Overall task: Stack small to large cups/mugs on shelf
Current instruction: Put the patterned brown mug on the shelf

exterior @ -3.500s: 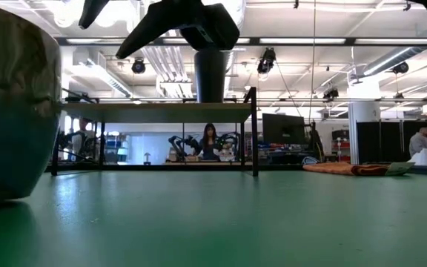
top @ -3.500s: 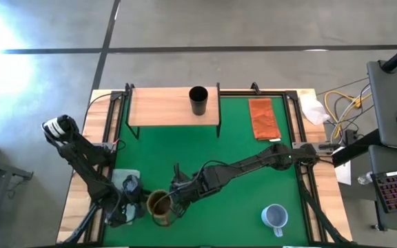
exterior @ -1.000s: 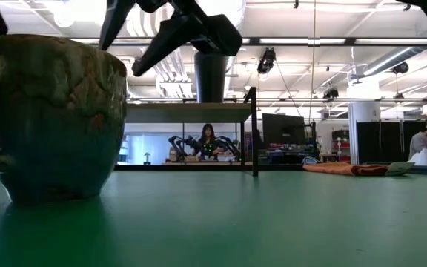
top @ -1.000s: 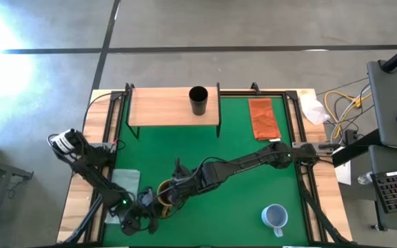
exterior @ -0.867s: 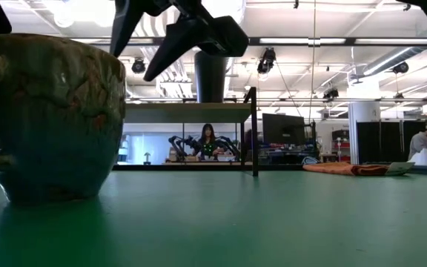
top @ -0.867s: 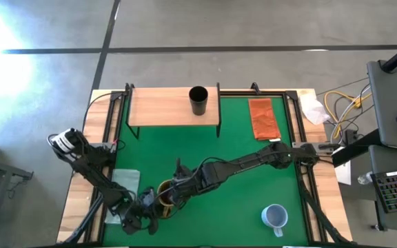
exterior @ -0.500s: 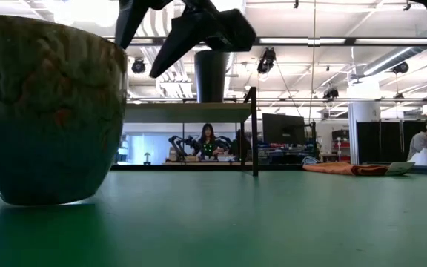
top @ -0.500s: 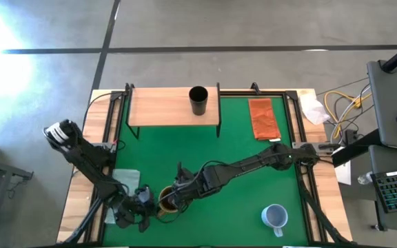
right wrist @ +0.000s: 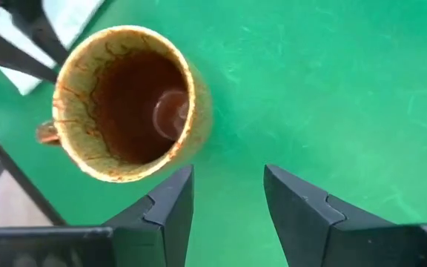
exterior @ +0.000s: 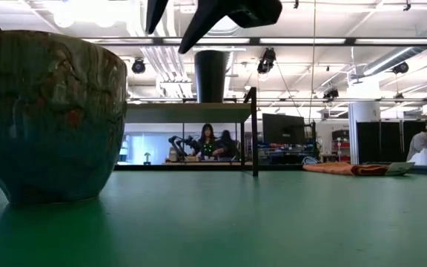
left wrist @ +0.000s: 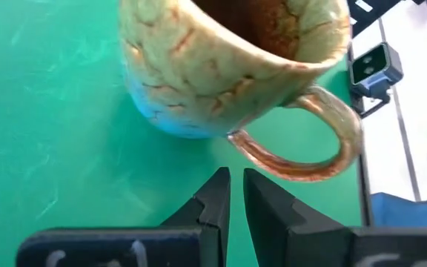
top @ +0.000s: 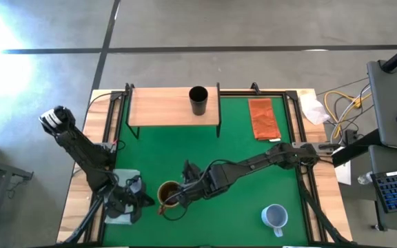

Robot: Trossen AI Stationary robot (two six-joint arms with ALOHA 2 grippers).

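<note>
right pincer (right wrist: 228, 194): fingers apart, empty, raised just beside brown mug (top: 169, 194), arm stretched low across green bench (top: 247, 207). left pincer (left wrist: 236, 194): nearly closed, empty, facing mug handle, arm folded.

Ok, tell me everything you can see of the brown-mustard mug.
The brown-mustard mug stands upright and empty on the green mat, near the table's front left. Its glaze looks ceramic, mottled and crackled, with a darker brown inside and a loop handle. Neither tool touches it: the right tool hovers open beside it, the left tool is shut near the handle.
</note>
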